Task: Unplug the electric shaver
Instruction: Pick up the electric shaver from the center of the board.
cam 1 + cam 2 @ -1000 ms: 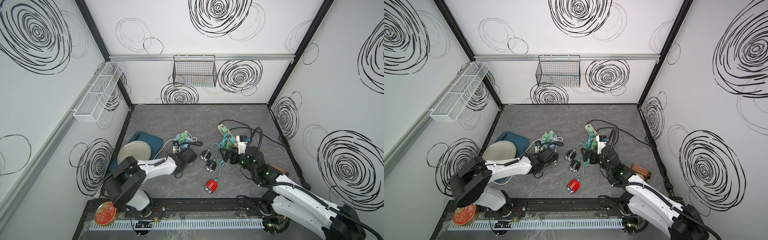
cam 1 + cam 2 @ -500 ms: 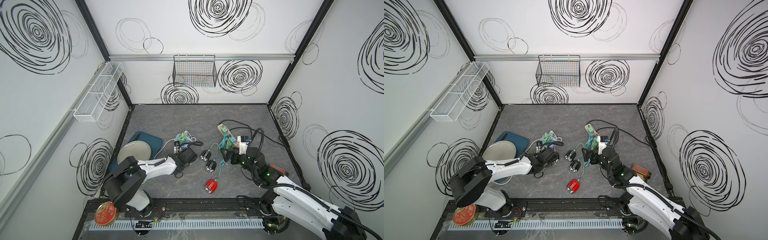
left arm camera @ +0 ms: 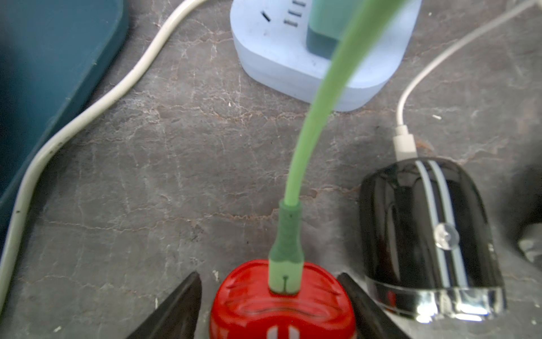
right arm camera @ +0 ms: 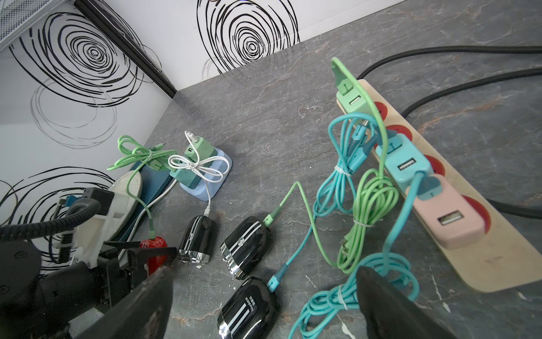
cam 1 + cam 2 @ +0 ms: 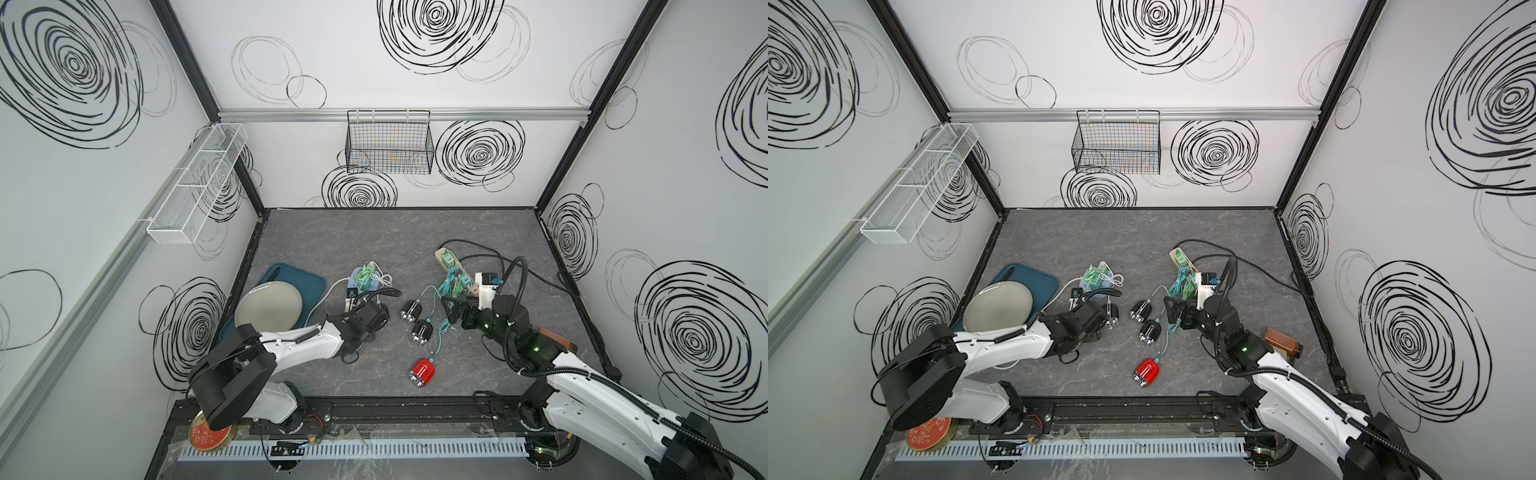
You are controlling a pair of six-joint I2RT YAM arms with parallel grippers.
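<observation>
1. The left claw is partly open. Its two black fingers flank a red electric shaver. A sliver of table shows beside each fingertip, and I cannot tell whether the fingers press on the shaver farther back.
2. The red electric shaver sits on the left part of the grey stone table, near a light blue socket block. It is glossy and rounded, with white stripes near its end. A light green plug is seated in that end, and its green cable arcs up toward a green charger in the block.
3. Just beside it lies a black shaver with white stripes, with a white plug in its end.
4. In both top views the left arm's wrist covers the flanked shaver. The right wrist view shows the red electric shaver between the dark fingers.
5. The right claw is spread wide and holds nothing. It hangs over bundled teal and green cables, close to a beige power strip.
6. Only the top views show a second red shaver, which lies free near the table's front edge. They also show a grey plate resting on a teal tray.
</observation>
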